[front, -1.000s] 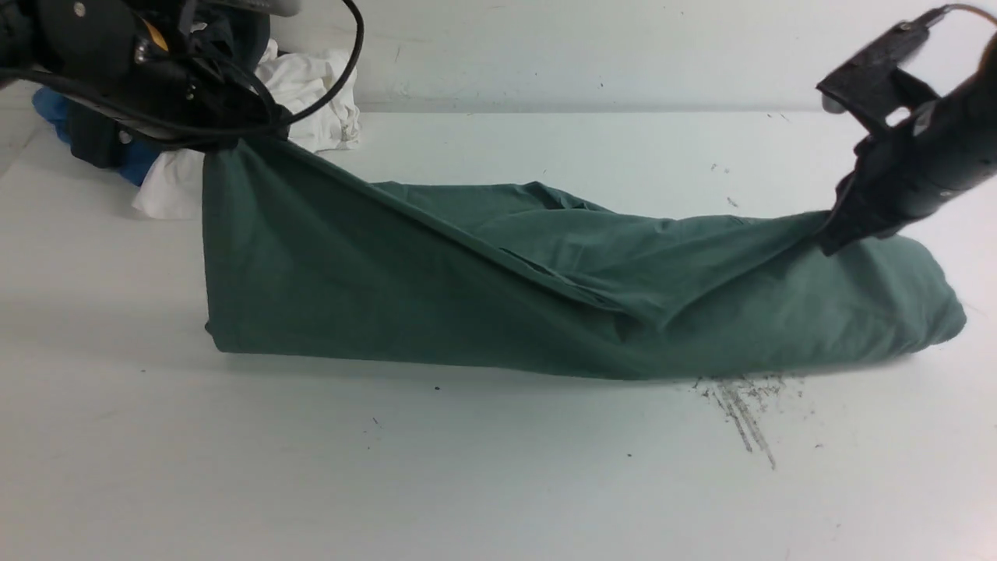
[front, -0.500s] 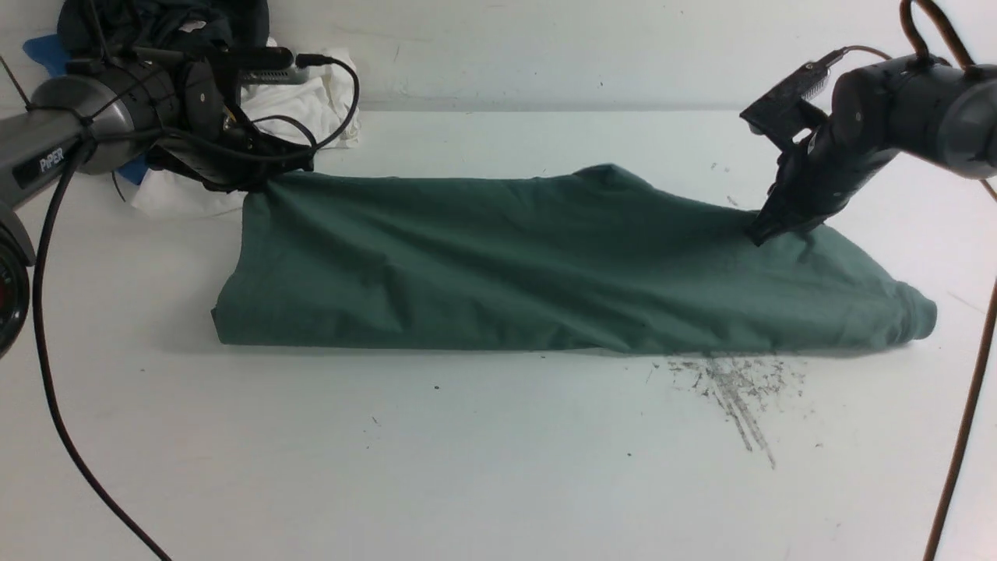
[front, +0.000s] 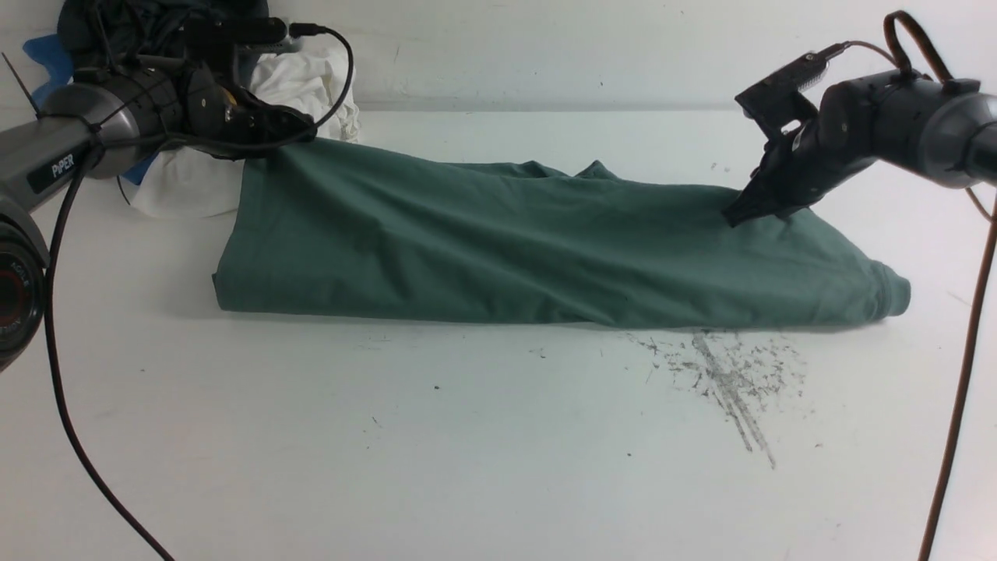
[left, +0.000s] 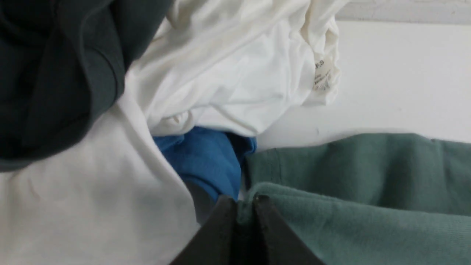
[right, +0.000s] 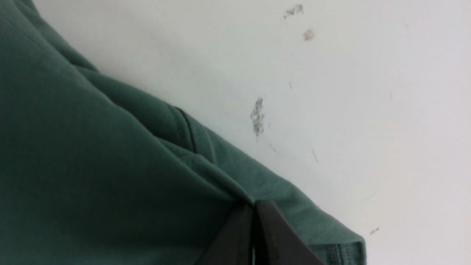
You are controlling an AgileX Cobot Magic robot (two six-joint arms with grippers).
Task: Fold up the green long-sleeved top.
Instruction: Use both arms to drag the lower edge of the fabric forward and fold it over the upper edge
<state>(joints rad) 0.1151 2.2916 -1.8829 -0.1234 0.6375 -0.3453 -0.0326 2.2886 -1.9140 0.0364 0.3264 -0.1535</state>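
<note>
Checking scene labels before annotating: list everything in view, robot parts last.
green top: 1, sage green, across table centre
white garment: at least 1, white, far-left pile
blue garment: 1, blue, same pile
dark garment: 1, blackish green, same pile
scuff marks: 1 patch, grey, in front of top's right end
table: 1, white
black cable: 1, black, by left arm
brown cable: 1, brown, by right arm
left gripper: 1, black, shut on top's far-left corner
right gripper: 1, black, shut on top near right end

The green long-sleeved top (front: 498, 249) lies folded lengthwise across the table; back edge raised.
</note>
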